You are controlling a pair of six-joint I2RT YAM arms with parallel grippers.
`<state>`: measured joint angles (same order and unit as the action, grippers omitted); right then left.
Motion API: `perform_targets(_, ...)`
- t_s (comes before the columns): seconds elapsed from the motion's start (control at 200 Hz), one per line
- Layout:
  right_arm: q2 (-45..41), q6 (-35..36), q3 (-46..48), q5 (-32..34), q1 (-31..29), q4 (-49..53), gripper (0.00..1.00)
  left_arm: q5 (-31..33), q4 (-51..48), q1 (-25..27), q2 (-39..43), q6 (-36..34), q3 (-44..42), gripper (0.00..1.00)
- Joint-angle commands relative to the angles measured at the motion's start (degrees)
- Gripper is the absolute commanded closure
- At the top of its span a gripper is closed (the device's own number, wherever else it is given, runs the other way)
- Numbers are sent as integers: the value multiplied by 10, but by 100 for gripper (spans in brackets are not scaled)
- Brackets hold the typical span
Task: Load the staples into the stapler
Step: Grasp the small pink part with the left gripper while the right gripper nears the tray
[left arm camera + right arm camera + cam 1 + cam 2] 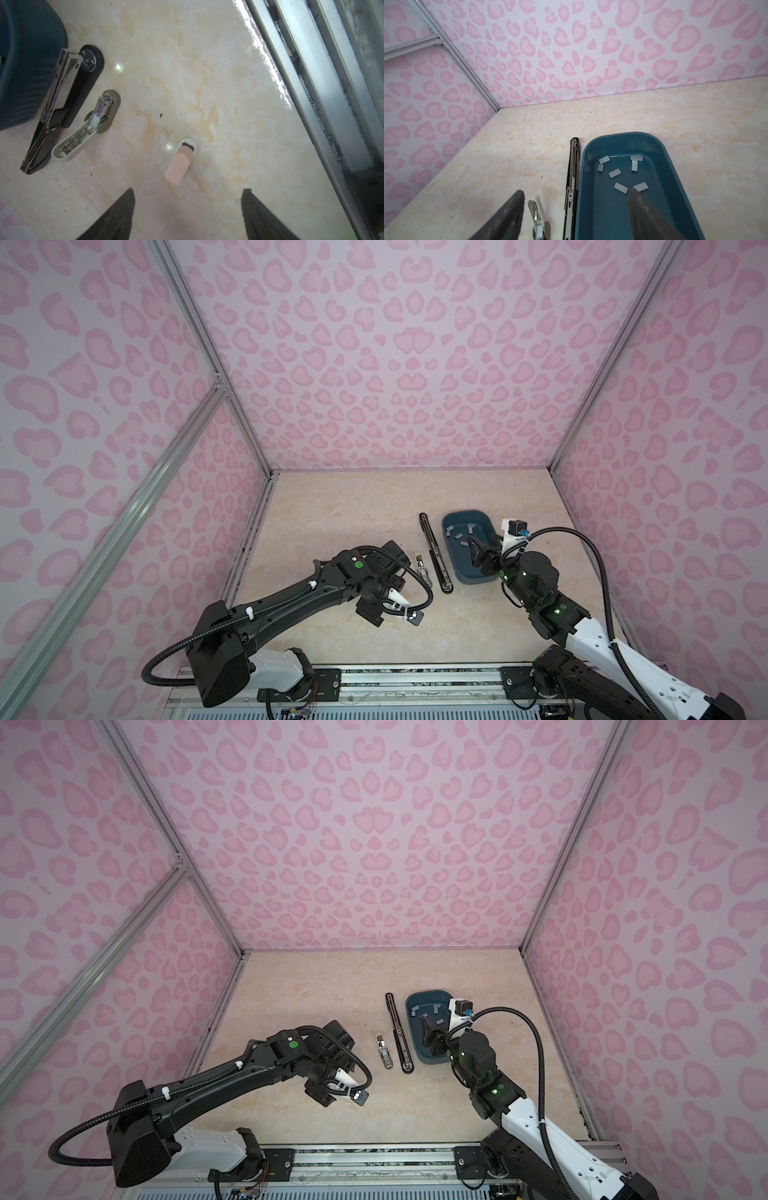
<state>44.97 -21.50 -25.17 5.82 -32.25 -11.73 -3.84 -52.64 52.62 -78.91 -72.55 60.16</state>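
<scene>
fig. bimanual cell, seen from above and from both wrists. staples (614, 173): several grey strips lay loose on the floor of the blue tray (591, 207), which stood on the tabletop (332, 522), right of centre in both top views. black stapler (434, 553): lay opened out flat just beside the tray's left wall, metal channel facing up. small stapler (423, 570): pale and also hinged open, it lay just left of the black one, by its nearer end. pink stapler (180, 162): seen only in the left wrist view, it lay on the tabletop well apart from the other two. left fingers (116, 214): spread wide and empty above the tabletop, with the pink stapler ahead of the gap between them. right fingers (508, 214): spread wide, gripping nothing. one hung over the tray with its tip in front of a strip, and contact could not be told. the other hung over the tabletop beside the small stapler.
</scene>
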Motion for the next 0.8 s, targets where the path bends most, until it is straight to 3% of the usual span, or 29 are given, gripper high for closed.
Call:
perform_targets(0.0,-1,-8,5,8,1,-13,21,19,-19,7,-27,-29,5,20)
perform_targets(0.525,-9,-13,5,7,1,-7,21,100,4,13,-165,-31,45,26)
perform_targets(0.795,-14,-16,6,4,1,-8,21,119,4,13,-203,-34,52,40)
